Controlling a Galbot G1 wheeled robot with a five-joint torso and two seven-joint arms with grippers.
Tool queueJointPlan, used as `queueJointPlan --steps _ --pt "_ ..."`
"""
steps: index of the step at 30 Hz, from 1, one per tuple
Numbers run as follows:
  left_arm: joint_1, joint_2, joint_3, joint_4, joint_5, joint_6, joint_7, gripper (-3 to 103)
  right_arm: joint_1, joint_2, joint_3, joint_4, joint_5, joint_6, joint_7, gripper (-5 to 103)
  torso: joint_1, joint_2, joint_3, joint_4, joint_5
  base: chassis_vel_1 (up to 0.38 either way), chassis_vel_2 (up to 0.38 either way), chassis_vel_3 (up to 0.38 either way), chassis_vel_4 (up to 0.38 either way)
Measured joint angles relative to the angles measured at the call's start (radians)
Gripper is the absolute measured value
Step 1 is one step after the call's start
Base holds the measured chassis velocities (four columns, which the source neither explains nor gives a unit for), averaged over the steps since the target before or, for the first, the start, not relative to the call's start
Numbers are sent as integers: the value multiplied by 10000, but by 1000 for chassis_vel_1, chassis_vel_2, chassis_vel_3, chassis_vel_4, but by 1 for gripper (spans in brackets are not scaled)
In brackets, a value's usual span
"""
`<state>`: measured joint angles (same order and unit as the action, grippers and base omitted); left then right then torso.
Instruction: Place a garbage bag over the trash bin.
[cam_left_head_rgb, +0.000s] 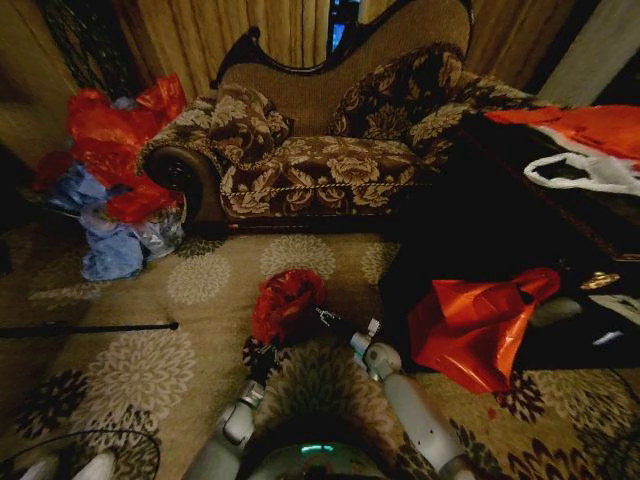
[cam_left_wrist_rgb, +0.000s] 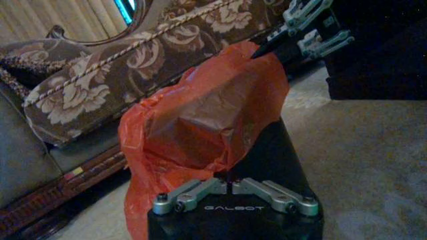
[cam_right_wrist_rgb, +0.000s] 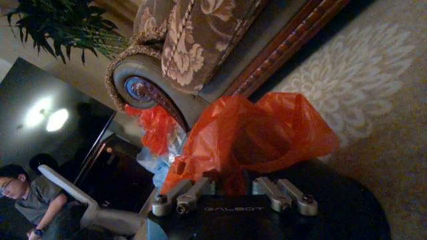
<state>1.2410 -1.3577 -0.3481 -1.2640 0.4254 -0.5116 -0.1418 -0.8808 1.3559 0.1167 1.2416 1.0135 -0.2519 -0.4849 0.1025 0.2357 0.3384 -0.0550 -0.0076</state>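
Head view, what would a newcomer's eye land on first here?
The crumpled red garbage bag draped over the black trash bin on the carpet, with the left gripper and right gripper both at its edges. Behind stands the floral sofa, a heap of bags beside it.

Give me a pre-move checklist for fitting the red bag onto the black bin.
1. Left tool shut on the thin crinkly red plastic garbage bag: ok.
2. Right tool shut on the bag's other side: not yet, it is still closing.
3. Bag over the small matte black cylindrical trash bin: ok, it sits on top.
4. Bag mouth spread around the whole rim: not ok, the bag is bunched between the tools.
5. Bin upright on the patterned carpet: cannot tell.
6. Larger red-orange plastic bag with a handle hole apart from the bin: ok.
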Motion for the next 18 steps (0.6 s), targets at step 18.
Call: queueJointPlan --steps 18 --pt "9 -21 -11 64 -14 -136 -4 0 -208 30 48 -167 -454 89 48 0 2 -1 4 6 -4 0 0 0 0"
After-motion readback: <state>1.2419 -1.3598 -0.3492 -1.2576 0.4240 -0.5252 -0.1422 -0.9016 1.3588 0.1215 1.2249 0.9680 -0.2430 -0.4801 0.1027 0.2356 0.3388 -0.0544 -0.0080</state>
